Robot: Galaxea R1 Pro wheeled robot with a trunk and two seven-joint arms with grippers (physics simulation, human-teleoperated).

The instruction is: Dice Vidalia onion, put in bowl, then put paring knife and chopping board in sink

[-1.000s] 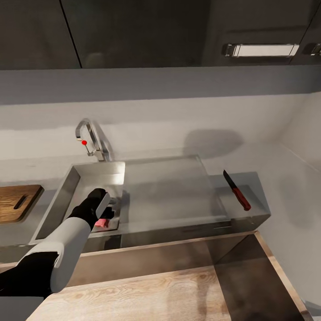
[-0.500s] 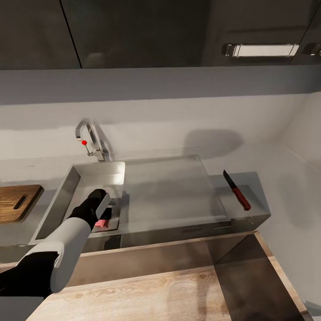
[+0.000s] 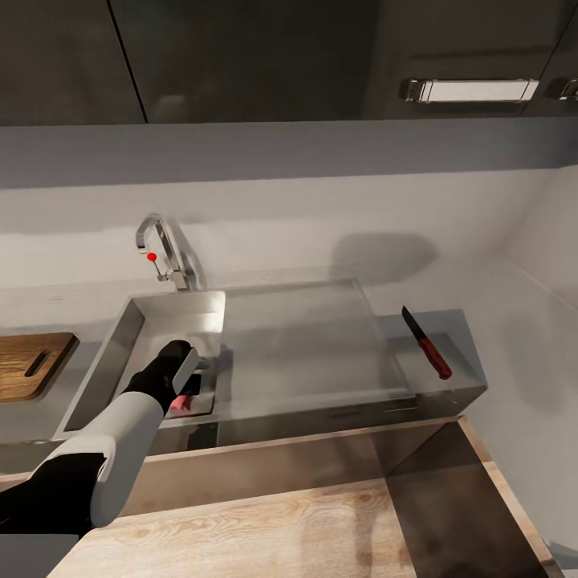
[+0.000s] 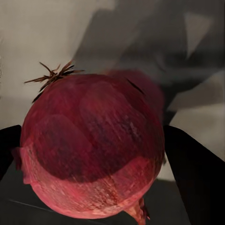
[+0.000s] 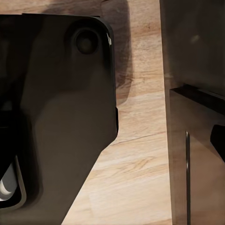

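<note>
In the left wrist view the pinkish-red Vidalia onion [image 4: 93, 150] sits between two dark fingers [image 4: 192, 178] that touch its sides. My left gripper [image 3: 187, 392] reaches down into the steel sink [image 3: 120, 347] and is shut on the Vidalia onion [image 3: 183, 400], low near the basin floor. The brown chopping board [image 3: 28, 365] lies on the countertop [image 3: 464, 333] left of the sink. On the same countertop, right of the drainer, lies the red-handled paring knife [image 3: 428, 345]. The bowl is out of view. One dark fingertip [image 5: 218, 140] of my right gripper shows far out at the frame edge.
A chrome tap [image 3: 164, 249] with a red dot stands behind the basin. The flat steel drainer [image 3: 313, 337] covers the sink's right part. Black wall cabinets [image 3: 241, 56] hang overhead. The right wrist view looks down at the robot's dark base [image 5: 56, 117] on the wood floor [image 5: 136, 154].
The left gripper's fingers have drawn in slightly on the onion in the sink. The arm, the knife and the board have stayed where they were.
</note>
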